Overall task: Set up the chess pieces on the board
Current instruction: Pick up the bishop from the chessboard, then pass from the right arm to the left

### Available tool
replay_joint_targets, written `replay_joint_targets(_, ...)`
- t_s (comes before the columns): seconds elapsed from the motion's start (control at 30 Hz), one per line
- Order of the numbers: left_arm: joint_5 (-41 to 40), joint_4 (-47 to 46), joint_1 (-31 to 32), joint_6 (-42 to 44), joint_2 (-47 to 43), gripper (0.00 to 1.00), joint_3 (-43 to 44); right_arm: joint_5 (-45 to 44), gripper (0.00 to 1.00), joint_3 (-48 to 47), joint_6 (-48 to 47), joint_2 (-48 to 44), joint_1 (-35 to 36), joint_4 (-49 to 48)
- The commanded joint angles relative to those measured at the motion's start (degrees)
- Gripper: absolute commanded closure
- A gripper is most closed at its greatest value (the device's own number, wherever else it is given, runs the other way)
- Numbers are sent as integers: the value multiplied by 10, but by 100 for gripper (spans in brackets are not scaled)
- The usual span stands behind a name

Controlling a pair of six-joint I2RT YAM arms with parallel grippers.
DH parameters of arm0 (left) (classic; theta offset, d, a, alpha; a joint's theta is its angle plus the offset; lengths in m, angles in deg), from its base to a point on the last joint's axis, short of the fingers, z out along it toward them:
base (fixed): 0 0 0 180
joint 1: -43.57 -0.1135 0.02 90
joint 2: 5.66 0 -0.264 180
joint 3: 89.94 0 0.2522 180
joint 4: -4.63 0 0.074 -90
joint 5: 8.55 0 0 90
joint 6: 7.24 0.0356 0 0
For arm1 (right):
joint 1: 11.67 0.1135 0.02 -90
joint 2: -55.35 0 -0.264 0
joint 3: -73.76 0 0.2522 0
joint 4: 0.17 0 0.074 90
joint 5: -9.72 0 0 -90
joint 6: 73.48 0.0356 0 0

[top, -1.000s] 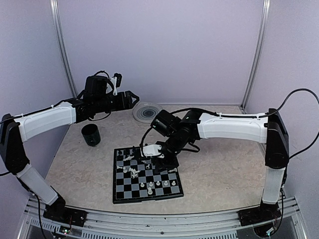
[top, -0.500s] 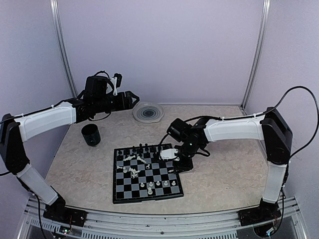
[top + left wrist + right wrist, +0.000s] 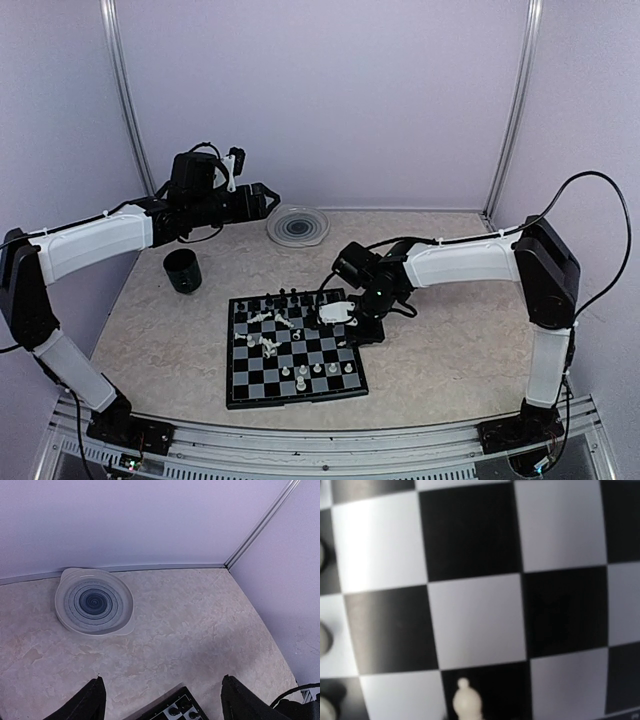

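Okay, status from left of the frame to right, top view first.

Left end effector (image 3: 270, 198): upper left, held high over the counter (image 3: 440, 350), long axis horizontal, tip pointing right. Released: in its wrist view the two fingers (image 3: 95, 700) sit wide apart at the bottom corners with nothing between them.

One black cup (image 3: 183, 270) stands left of centre, upright, mouth up. One round clear ridged plate (image 3: 297, 226) lies flat at the back, above centre.

One board (image 3: 250, 385), lower centre, flat on the counter. It is square, so it has no long axis. It sits slightly skewed, its near edge rising toward the right.

Chess pieces (image 3: 268, 343): black ones stand in a row along the far edge. Several cream ones lie toppled in the upper left part of the board, too small to read their directions. About five cream ones stand near the lower edge. An exact total is too small to count.

Right end effector (image 3: 335, 313): just right of centre, low over the board's upper right part, arm coming in from the right. Cannot tell whether it is clenched or released, since its fingers don't show in its wrist view.

Right wrist view shows board squares close up and one cream bishop (image 3: 466, 704) at bottom centre on a black square, long axis up-down in frame, head toward the top. Blurred bits of other pieces show at the left edge.
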Motion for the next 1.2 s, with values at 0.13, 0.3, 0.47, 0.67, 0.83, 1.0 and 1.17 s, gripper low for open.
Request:
replay_joint_targets(0.13, 3, 6, 3, 3, 8, 21, 19, 23, 86, 2, 2, -28, -7, 8)
replay_joint_targets(0.3, 40, -6, 5, 24, 12, 22, 17, 96, 91, -15, 13, -107, -29, -9)
replay_joint_targets(0.47, 26, 21, 52, 64, 10, 24, 38, 172, 91, 30, 32, -180, -80, -86)
replay_joint_targets(0.67, 145, -44, 102, -45, -2, 29, -1, 206, 93, 118, 47, -246, -115, -201)
replay_joint_targets(0.83, 222, -168, 132, -164, -4, 36, -76, 215, 92, 144, 51, -265, -116, -226)
replay_joint_targets(1.0, 203, -155, 158, -181, 23, 40, -82, 218, 92, 156, 56, -264, -116, -237)
replay_joint_targets(1.17, 219, -154, 163, -200, 45, 43, -88, 215, 92, 156, 59, -268, -116, -241)
